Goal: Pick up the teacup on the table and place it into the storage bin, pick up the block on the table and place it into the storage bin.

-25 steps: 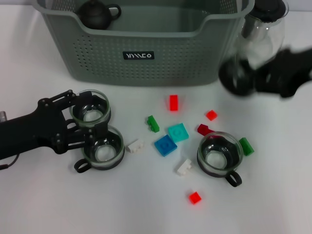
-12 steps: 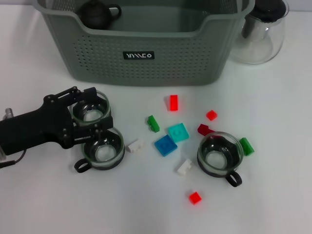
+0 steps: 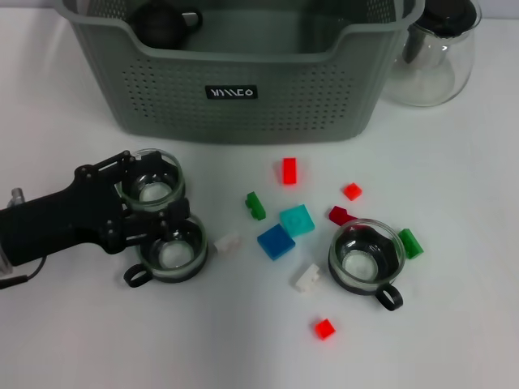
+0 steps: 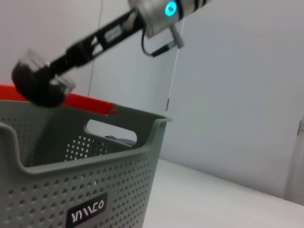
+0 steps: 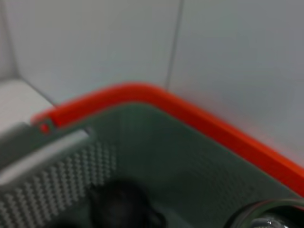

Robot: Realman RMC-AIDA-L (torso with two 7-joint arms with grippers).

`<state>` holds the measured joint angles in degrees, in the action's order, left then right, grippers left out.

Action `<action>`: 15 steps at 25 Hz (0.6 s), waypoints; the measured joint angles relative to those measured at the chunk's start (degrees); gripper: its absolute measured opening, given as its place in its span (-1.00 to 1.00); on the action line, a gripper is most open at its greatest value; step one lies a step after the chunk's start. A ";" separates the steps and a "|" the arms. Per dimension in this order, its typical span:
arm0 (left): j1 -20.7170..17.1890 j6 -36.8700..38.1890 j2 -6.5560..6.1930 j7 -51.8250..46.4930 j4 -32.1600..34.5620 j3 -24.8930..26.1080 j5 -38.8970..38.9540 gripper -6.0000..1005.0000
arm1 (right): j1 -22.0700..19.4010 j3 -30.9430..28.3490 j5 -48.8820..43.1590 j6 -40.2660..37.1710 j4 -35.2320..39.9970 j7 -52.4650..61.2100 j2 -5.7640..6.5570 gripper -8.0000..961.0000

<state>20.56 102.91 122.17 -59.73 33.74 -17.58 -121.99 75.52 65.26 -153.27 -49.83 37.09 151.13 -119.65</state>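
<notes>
Standing on the white table (image 3: 73,332) are three glass teacups; the left gripper (image 3: 154,212) is open above two teacups (image 3: 152,187), beside ten small blocks.

Matte black left gripper (image 3: 150,212), linkage fingers, silver wrist fitting.

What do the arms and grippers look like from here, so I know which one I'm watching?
The left gripper is matte black with skeletal linkage fingers on a thick black wrist; a thin dark cable trails beside a small silver fitting. The right gripper, seen far off in the left wrist view, is black on a slim silver arm with a glowing cyan ring.
</notes>
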 joint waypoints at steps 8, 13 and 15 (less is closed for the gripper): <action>-0.17 -2.47 0.17 -0.03 -1.45 -0.06 -0.44 0.71 | 1.37 0.87 -4.67 4.01 -9.99 0.97 -0.35 -0.86; 0.03 -2.85 0.17 0.17 -2.09 -0.26 -0.53 0.71 | -0.21 1.29 -4.47 4.06 -11.23 -0.18 -0.46 -0.85; 0.06 -2.87 0.14 0.20 -2.11 -0.30 -0.53 0.71 | -0.61 1.31 -4.49 3.75 -11.39 -0.18 -0.42 -0.85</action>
<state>20.61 100.04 122.31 -59.54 31.64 -17.88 -122.52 74.91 66.57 -157.76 -46.08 25.71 150.96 -120.07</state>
